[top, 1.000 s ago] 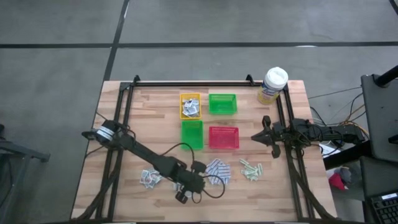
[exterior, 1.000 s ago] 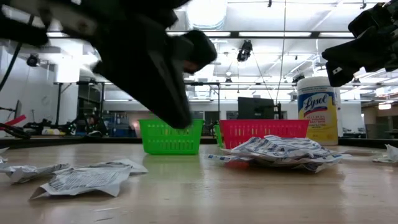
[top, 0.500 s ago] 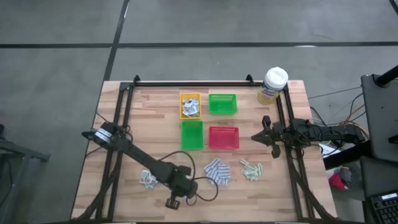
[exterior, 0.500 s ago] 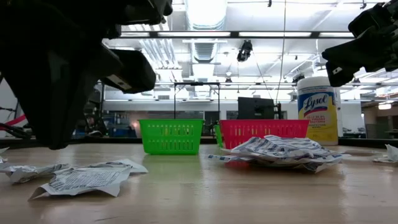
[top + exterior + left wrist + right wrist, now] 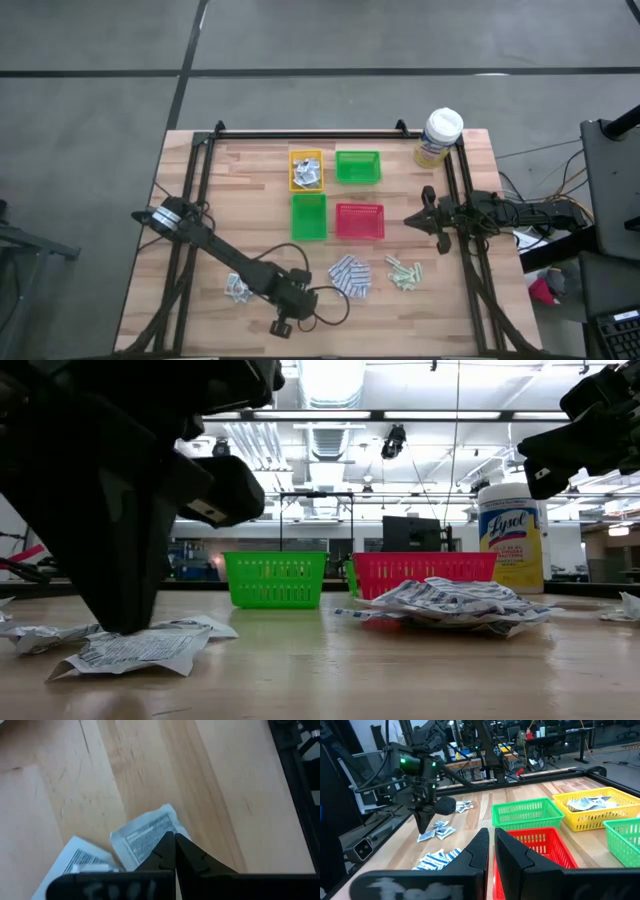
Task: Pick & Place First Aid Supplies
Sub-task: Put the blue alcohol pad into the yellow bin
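In the left wrist view, closed left hand [image 5: 174, 839] touches a sachet [image 5: 150, 836].

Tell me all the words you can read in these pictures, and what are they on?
"Lysol": on the label of the yellow canister with the white lid, at the table's far right corner.
Smaller print under that brand name: too small to read.
Printed lines on the white-grey sachets under the left gripper: blurred, not readable.
Blue-and-white pads: a pattern only, no words readable.
Trays: no text.
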`<state>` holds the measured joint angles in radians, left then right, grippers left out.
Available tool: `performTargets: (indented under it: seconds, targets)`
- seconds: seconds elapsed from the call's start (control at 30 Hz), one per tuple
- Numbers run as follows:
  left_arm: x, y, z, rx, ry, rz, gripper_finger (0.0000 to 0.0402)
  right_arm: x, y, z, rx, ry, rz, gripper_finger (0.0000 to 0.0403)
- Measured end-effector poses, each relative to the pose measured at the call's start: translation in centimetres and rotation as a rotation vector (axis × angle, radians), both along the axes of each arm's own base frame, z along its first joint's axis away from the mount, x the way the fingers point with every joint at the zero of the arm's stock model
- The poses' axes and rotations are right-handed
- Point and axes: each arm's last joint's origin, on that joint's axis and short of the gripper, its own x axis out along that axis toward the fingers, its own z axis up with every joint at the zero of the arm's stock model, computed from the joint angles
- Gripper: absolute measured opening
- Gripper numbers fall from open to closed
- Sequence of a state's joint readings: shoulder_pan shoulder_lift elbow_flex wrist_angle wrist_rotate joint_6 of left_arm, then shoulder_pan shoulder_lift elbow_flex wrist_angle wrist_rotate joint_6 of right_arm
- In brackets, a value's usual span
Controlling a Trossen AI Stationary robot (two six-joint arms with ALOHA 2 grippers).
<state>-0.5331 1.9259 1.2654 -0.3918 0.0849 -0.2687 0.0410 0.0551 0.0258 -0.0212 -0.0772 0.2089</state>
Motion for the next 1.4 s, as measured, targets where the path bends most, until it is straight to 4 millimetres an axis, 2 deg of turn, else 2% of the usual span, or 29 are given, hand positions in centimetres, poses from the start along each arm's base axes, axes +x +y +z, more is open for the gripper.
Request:
performTargets:
  seconds: [0.13, 0.43, 0.57, 0.7, 0.97, 1.2, 1.4]
  targets:
    - [0.1, 0.1, -0.6, -0.024, -0.042, 0.001, 0.0000, 0.0, 0.0, 0.0, 0.000, 0.000, 0.000, 0.0028]
    - [1.4, 1.3, -0.2, 0.017, -0.162, -0.005, 0.0000, 0.0, 0.0, 0.0, 0.000, 0.000, 0.000, 0.0028]
    - [1.3, 1.7, 0.4, 0.025, -0.101, 0.036, 0.0000, 0.0, 0.0, 0.0, 0.000, 0.000, 0.000, 0.0028]
    - [0.2, 1.1, 1.6, 0.039, 0.014, 0.059, 0.0000, 0.0, 0.0, 0.0, 0.000, -0.001, 0.000, 0.0028]
    - [-0.8, 0.3, -0.2, 0.032, 0.066, 0.091, 0.0000, 0.0, 0.0, 0.0, 0.000, -0.001, 0.000, 0.0028]
    - [-0.5, 0.1, -1.2, 0.020, 0.048, 0.090, 0.0000, 0.0, 0.0, 0.0, 0.000, -0.001, 0.000, 0.0028]
    - [0.1, 0.2, -1.1, 0.014, 0.003, 0.086, 0.0000, 0.0, 0.0, 0.0, 0.000, 0.000, 0.000, 0.0028]
